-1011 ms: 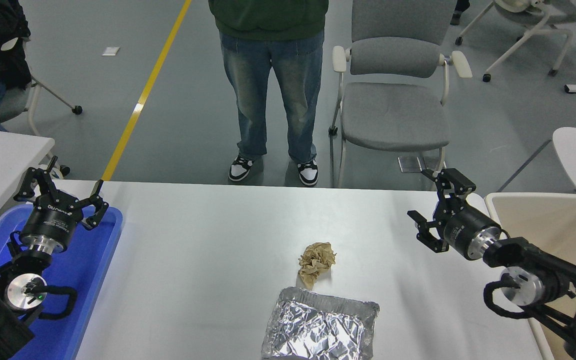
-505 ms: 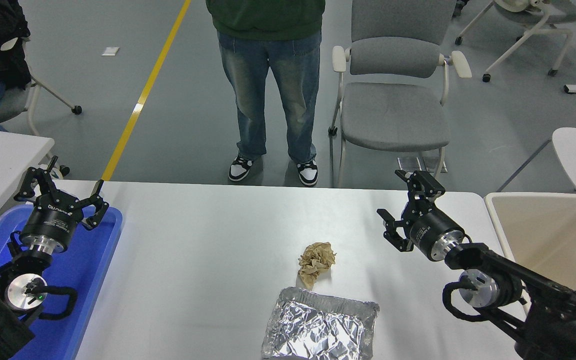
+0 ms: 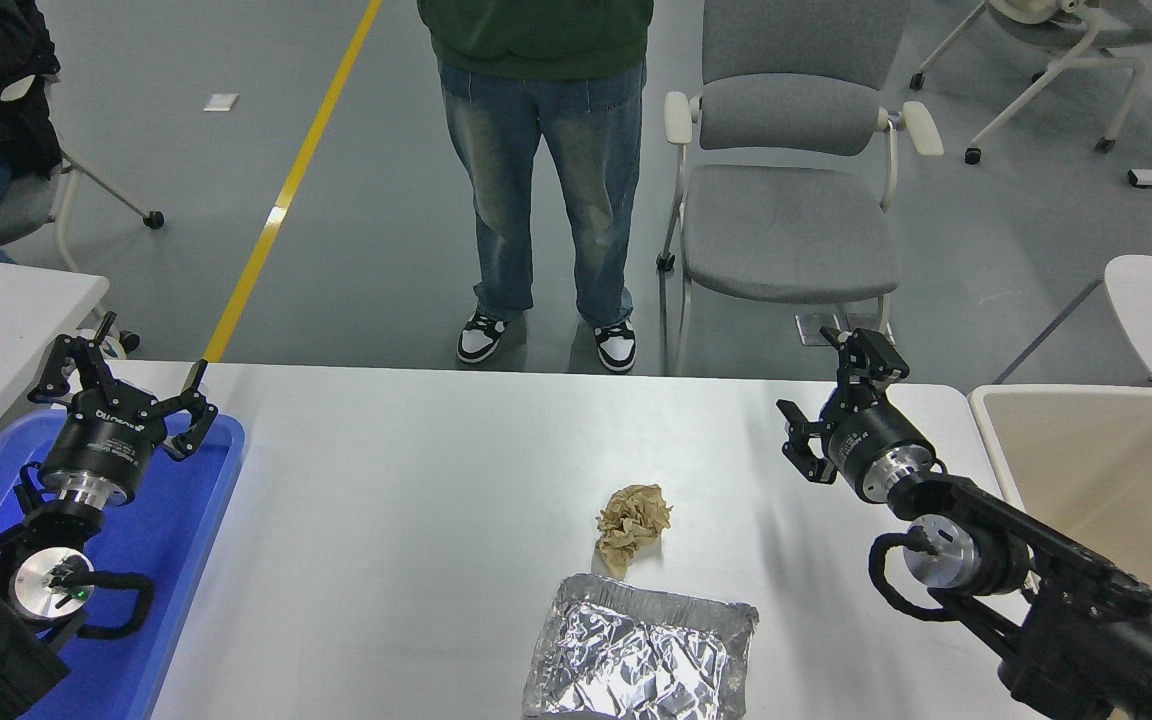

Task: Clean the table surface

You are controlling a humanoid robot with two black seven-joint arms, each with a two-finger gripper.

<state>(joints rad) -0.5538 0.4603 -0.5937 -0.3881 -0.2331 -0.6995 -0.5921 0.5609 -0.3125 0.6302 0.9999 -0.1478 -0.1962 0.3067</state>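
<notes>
Table surface (image 3: 416, 480) long axis left-right; right gripper (image 3: 836, 395) fingers spread

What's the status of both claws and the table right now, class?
Left claw open, parked over blue tray. Right claw open, empty, above table surface. Crumpled brown paper and foil tray not yet cleared.

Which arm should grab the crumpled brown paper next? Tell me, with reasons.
Probably the right. The right claw hangs open above the table surface, on the side of the crumpled brown paper. The left claw sits parked over the blue tray, farther from the paper.
</notes>
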